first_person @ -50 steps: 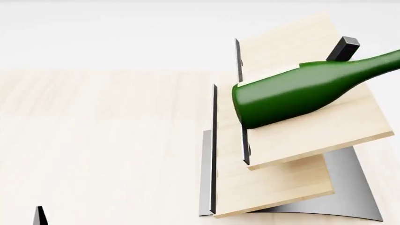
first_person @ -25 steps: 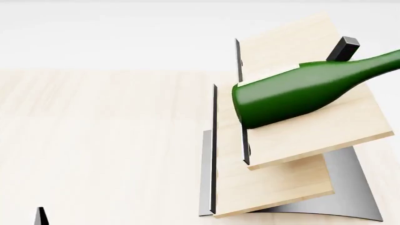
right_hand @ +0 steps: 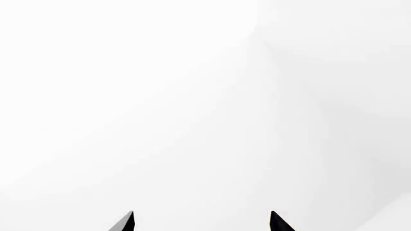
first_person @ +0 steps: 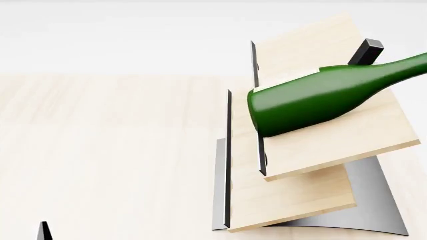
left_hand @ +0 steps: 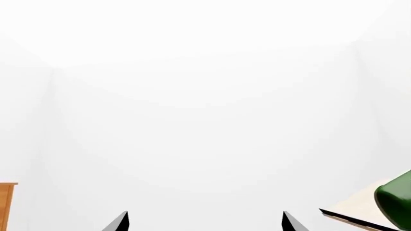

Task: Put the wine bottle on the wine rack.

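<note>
Your wine bottle (first_person: 320, 97) lies slanted on the upper board of the wine rack (first_person: 293, 200), on the pale wood table (first_person: 100, 150). Both grippers, left (left_hand: 204, 222) and right (right_hand: 201, 222), stand apart, empty, facing white walls.

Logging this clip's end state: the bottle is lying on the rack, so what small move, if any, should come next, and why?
Probably none beyond keeping both arms back. The wine bottle lies on its side across a slanted board of the wine rack, and neither the left gripper nor the right gripper holds anything; both are open and apart from it.
</note>
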You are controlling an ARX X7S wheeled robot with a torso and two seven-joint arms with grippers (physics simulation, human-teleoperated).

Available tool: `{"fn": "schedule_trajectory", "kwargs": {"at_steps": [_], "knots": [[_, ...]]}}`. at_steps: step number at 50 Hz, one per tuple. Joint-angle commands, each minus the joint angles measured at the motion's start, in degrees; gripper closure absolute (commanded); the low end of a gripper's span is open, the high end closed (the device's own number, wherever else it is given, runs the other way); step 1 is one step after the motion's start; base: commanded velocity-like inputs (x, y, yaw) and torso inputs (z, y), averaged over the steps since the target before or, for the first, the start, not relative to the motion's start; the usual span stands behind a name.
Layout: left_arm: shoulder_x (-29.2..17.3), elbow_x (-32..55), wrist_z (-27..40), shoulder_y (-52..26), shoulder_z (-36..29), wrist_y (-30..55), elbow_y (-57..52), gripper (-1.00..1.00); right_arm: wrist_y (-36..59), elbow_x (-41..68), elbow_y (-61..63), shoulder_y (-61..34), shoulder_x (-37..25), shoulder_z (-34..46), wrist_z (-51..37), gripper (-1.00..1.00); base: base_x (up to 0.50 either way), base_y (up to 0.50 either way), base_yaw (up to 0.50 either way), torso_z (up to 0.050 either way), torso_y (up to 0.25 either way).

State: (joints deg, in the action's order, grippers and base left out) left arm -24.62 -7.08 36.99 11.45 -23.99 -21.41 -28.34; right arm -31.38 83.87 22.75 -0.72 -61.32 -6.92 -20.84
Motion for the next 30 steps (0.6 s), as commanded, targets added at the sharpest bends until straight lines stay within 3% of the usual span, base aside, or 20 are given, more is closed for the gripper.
{"fn": "schedule_trajectory", "kwargs": {"at_steps": [1, 19, 30], "knots": [[-0.1, -0.1, 0.2, 0.1, -0.1, -0.1, -0.1, -1.00, -5.1, -6.7, 9.5, 14.5, -0.5, -15.1, -4.0, -1.00, 0.00, 0.00, 0.00, 0.000, 0.000], [-0.1, -0.3, 0.3, -0.1, -0.4, -0.3, 0.2, -1.00, -5.6, -3.9, 21.3, 30.4, 9.3, -40.4, 0.6, -1.00, 0.00, 0.00, 0.00, 0.000, 0.000], [-0.2, -0.2, 0.4, -0.2, -0.6, -0.5, 0.5, -1.00, -7.4, -0.9, 26.9, 33.9, 16.0, -49.4, 4.6, -1.00, 0.00, 0.00, 0.00, 0.000, 0.000]]}}
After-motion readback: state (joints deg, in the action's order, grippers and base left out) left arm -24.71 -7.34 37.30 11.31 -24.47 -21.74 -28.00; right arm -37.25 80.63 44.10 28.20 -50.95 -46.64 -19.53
